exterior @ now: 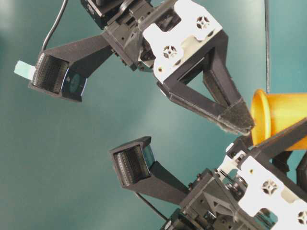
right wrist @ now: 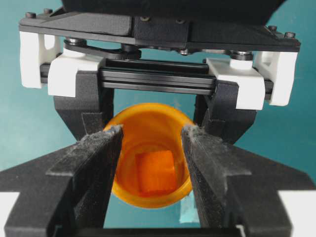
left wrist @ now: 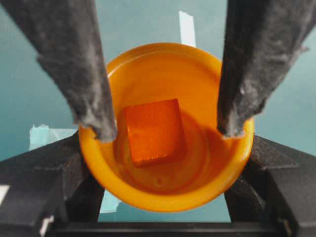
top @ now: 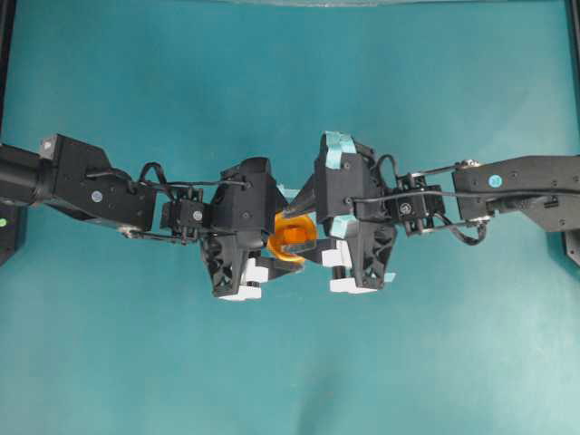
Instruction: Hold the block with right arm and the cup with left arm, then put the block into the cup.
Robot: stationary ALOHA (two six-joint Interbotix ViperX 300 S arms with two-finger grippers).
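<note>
Block (left wrist: 155, 131) inside cup (left wrist: 168, 195), L gripper (left wrist: 160, 133) clamping cup.

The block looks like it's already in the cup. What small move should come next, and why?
Probably the right gripper should back straight away from the cup. The block already lies on the cup's floor, and the right jaws stand open on nothing over the rim. The left gripper holds the cup by its sides, so it should stay put.
</note>
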